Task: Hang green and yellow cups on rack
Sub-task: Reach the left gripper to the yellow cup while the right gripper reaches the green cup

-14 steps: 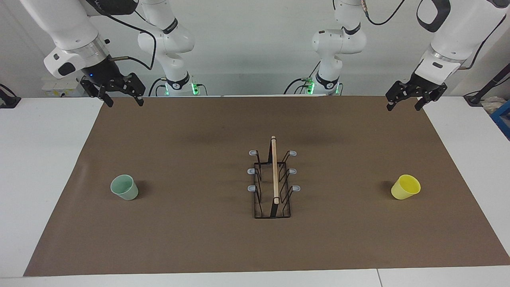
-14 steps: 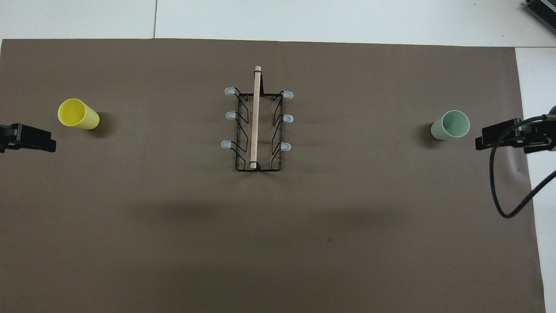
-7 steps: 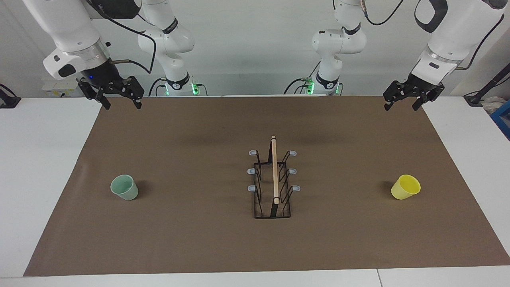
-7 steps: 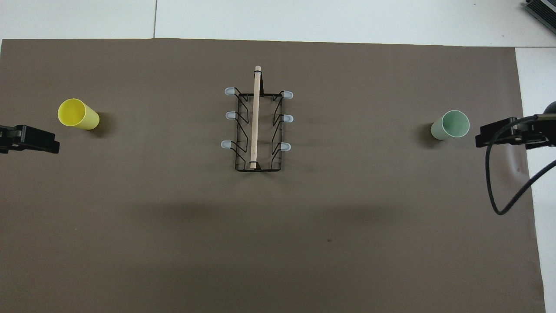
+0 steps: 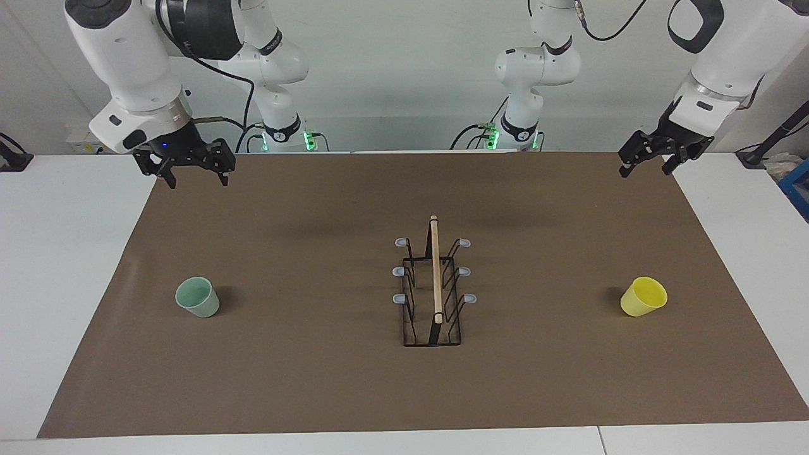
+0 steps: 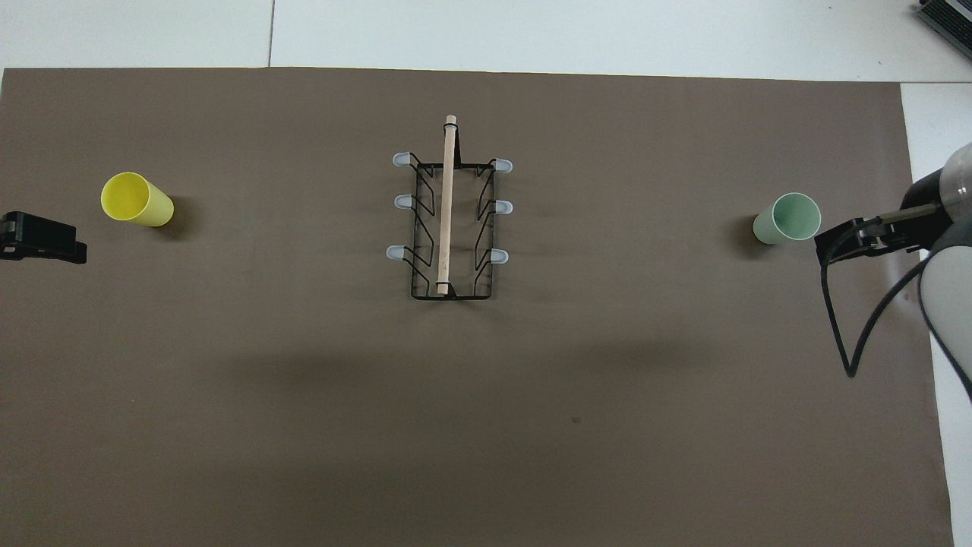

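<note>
Here you have the rack (image 5: 432,287) (image 6: 449,221) standing at the middle of the brown mat (image 5: 404,392) (image 6: 486,425): a black wire frame with a pale wooden rod along its top and six grey-tipped pegs, three to a side, all of them bare. The green cup (image 5: 198,297) (image 6: 788,218) is pale mint, tapered and without a handle; it stands mouth up near the mat's edge at the right arm's end. The yellow cup (image 5: 644,296) (image 6: 136,200), bright and of like size, stands mouth up near the edge at the left arm's end. Both cups are well apart from the rack.

Your right gripper (image 5: 193,175) (image 6: 858,243) hangs in the air over the mat's corner nearest the robots at its own end, wrist tipped down, its two fingers spread with nothing between them. Your left gripper (image 5: 647,169) (image 6: 42,240) hangs over the matching corner at the left arm's end, angled down and inward, fingers likewise apart and holding nothing.
</note>
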